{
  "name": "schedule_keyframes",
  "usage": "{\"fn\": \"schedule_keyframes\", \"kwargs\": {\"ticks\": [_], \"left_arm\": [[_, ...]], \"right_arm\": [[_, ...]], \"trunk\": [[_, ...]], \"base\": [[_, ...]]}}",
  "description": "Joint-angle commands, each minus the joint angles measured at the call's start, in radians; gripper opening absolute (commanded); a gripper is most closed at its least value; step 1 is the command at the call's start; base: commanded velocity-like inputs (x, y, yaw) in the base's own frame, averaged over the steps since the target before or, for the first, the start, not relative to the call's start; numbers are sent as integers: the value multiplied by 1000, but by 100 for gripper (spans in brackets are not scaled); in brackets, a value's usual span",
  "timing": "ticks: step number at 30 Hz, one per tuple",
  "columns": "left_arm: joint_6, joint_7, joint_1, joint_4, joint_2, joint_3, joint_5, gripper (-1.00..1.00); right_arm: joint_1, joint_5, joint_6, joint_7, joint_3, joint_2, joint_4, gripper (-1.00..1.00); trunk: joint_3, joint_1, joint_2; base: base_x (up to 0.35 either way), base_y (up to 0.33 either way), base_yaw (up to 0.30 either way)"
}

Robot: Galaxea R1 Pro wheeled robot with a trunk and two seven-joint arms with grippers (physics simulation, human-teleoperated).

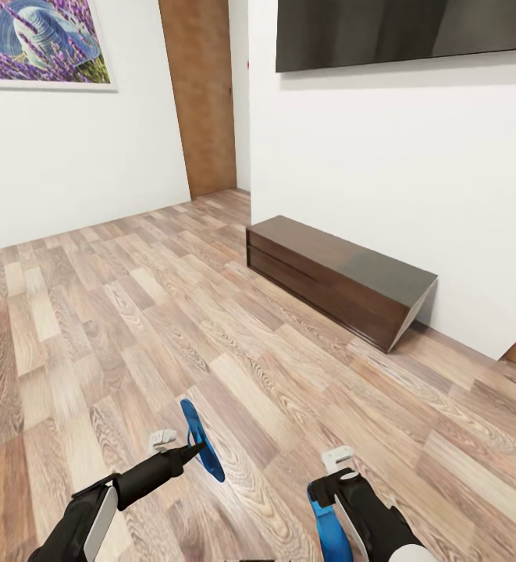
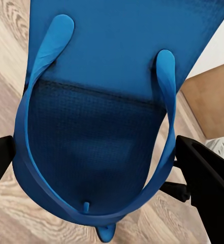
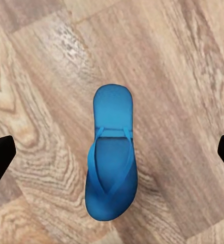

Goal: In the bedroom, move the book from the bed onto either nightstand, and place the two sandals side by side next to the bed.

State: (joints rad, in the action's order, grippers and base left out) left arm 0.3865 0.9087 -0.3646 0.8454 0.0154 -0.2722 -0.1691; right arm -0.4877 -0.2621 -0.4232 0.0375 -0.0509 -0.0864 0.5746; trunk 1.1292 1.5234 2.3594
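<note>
My left gripper is shut on one bright blue sandal and holds it on edge above the wood floor. In the left wrist view that sandal sits between the black fingers, its straps facing the camera. The other sandal lies flat on the floor, strap side up. My right gripper hangs open above it with its fingertips wide apart on either side. In the head view this sandal shows just under the right gripper. The book, the bed and the nightstand are out of view.
A low dark brown cabinet stands against the white wall to the right, under a dark wall screen. A wooden door is at the back, and a lavender picture hangs on the left wall. Wood-plank floor stretches ahead.
</note>
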Motion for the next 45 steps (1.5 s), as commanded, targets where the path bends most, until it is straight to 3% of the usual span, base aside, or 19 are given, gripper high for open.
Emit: {"fn": "schedule_keyframes", "kwargs": {"ticks": [1, 14, 20, 45], "left_arm": [[9, 2, -1, 0, 0, -1, -7, -100], [9, 2, -1, 0, 0, -1, -6, -100], [9, 2, -1, 0, -12, -1, -5, -100], [9, 2, -1, 0, -12, -1, -5, -100]], "right_arm": [[0, -10, -6, 4, -1, 0, 2, 100], [0, -10, -6, 4, 1, -1, 1, 100], [0, -9, -5, 4, 2, -1, 1, 100], [0, -10, -5, 4, 2, -1, 1, 100]], "trunk": [[4, 4, 8], [45, 54, 99], [64, 77, 141], [160, 88, 146]], "base": [[0, 0, 0], [0, 0, 0], [0, 0, 0], [0, 0, 0]]}}
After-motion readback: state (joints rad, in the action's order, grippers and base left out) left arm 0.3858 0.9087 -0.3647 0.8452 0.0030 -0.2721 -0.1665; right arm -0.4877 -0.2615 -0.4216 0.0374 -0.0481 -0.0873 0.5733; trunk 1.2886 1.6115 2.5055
